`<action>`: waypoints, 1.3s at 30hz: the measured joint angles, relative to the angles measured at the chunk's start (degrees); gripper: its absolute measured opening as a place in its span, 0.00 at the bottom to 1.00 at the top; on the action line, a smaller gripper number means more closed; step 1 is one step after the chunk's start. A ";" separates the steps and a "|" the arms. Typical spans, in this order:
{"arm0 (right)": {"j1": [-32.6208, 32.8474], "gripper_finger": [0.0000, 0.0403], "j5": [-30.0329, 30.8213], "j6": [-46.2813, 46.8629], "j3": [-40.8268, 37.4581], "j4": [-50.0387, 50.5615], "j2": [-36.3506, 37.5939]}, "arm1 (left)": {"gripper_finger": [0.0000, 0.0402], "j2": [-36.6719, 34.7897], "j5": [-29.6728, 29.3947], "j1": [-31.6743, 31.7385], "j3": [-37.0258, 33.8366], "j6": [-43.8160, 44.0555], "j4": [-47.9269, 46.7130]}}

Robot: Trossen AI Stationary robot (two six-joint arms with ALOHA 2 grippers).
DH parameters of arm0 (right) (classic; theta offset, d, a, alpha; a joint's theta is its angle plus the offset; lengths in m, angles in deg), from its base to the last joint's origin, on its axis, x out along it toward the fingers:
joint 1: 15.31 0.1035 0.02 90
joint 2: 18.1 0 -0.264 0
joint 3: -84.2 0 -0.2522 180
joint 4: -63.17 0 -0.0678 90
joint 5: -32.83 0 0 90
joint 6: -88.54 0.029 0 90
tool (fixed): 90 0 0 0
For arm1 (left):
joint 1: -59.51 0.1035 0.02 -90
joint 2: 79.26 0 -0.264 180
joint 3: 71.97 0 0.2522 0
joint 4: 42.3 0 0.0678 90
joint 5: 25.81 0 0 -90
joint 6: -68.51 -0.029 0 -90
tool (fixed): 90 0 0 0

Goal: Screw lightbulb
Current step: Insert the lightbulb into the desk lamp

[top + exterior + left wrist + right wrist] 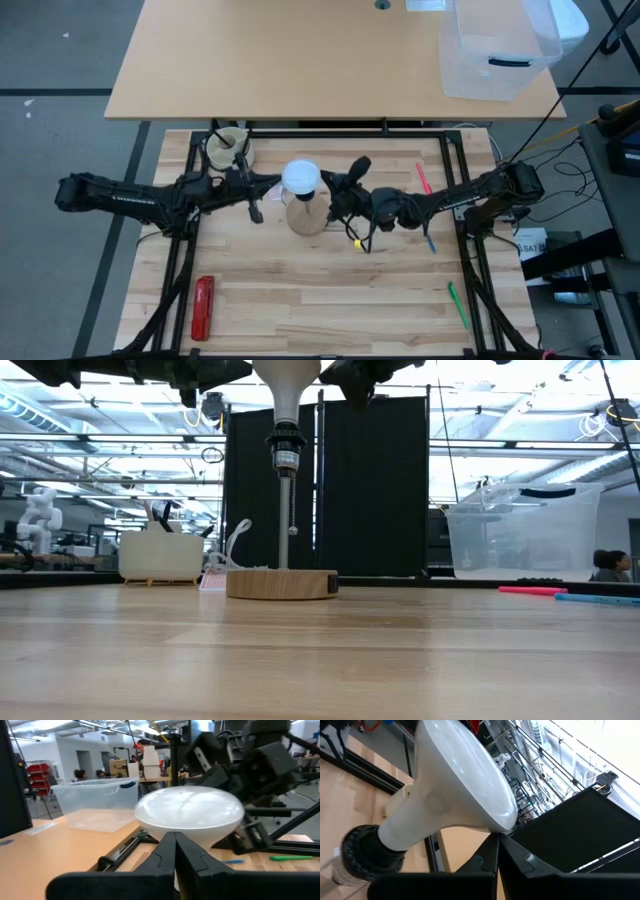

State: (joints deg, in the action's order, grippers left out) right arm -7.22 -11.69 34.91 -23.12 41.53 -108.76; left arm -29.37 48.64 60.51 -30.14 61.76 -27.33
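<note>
Right at the tip of the left gripper (pixel 272 183), whose fingers are pressed together with nothing between them, sits the white mushroom-shaped lightbulb (pixel 301 177), seated upright in the black socket (pixel 285 438) on its thin metal stem above the round wooden base (pixel 281 582). On the bulb's other side the right gripper (pixel 330 184) is just as close, fingers pinched together too, nothing held.

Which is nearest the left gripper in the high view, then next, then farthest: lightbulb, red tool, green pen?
1. lightbulb: right beside the left gripper, mid-table.
2. red tool: near edge, left arm's side.
3. green pen: near edge, right arm's side.
</note>
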 joint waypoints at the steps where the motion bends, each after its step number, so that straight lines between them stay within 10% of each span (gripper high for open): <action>1: 0.16 0.00 0.02 0.53 0.00 0.06 0.00 | 0.00 0.01 0.00 0.40 0.00 0.00 -0.01; 20: 3.77 0.00 1.00 6.96 -0.02 4.18 0.00 | 0.00 2.56 -0.18 6.35 0.00 3.43 0.34; 39: -2.07 0.00 -0.63 2.54 -0.02 1.93 0.00 | 0.00 -2.35 0.46 -6.00 0.00 -1.56 1.02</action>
State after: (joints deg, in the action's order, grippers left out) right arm -9.30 -12.32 37.46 -23.14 43.46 -108.76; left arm -31.72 49.10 54.52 -30.14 60.20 -26.31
